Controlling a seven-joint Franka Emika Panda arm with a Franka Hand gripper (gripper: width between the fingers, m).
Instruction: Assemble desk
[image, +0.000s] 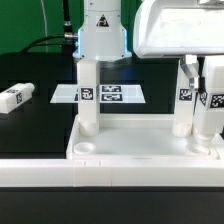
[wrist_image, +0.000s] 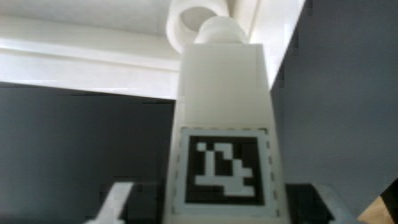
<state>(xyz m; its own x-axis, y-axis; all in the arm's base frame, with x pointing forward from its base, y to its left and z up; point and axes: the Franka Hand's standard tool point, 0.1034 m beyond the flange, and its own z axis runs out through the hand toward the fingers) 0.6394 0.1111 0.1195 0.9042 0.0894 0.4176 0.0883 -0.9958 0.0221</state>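
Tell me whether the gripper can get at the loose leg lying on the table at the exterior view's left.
Probably not yet. The gripper looks closed on an upright leg; it must let go first. The loose leg itself lies uncovered on the table.

The tray-like tabletop (image: 140, 150) is seen in smooth white plastic with a faint sheen. The leg (wrist_image: 224, 110) is shown in matt white plastic, its tag (wrist_image: 224, 170) printed in flat black and white. The table (image: 40, 125) is finished in matt black; the far marker board (image: 110, 95) is seen thin and matt.
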